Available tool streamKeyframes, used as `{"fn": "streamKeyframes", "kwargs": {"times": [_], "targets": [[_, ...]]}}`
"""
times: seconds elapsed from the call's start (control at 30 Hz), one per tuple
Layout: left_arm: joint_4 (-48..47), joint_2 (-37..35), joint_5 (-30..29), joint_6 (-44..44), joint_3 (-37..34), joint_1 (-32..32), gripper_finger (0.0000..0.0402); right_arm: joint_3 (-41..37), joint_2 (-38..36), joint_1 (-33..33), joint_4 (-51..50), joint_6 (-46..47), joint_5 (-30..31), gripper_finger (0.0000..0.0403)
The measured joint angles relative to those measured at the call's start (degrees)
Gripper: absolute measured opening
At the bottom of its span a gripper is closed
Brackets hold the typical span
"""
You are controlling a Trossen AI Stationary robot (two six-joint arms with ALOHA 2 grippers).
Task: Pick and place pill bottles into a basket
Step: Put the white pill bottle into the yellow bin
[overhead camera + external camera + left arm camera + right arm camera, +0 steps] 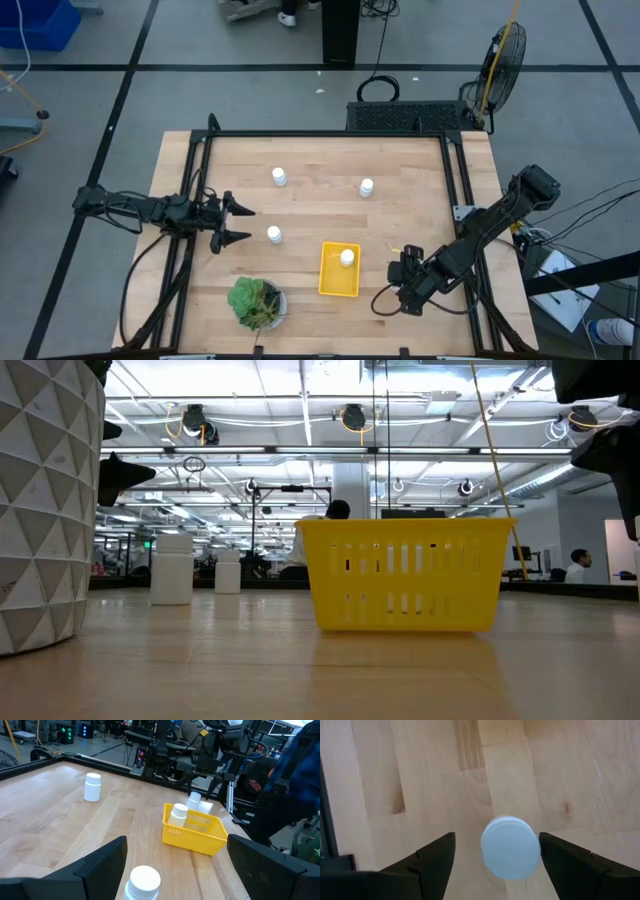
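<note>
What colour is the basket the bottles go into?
Bright yellow; the basket shows best in the low view.

- No text, label, brand, number or sign can be read in any of the views
- The pill bottles (279, 177) show plain white sides with no legible print
- The yellow basket (407, 574) carries no visible marking
- A red mark on dark equipment (251, 784) behind the table may be lettering, too blurred to read

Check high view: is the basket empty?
No: one pill bottle already stands inside the yellow basket, near its far end.
</note>
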Motion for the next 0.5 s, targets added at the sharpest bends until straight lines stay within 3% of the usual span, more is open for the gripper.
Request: {"fn": "streamKeyframes", "kwargs": {"times": [0.33,0.5], "targets": [[0.0,0.0,0.0,-0.8,0.0,0.0,0.0347,-1.1,0.0,0.0,0.1,0.4,0.1,0.0257],[0.0,0.0,0.0,-0.8,0.0,0.0,0.0347,-1.1,0.0,0.0,0.1,0.4,0.0,0.0226]]}}
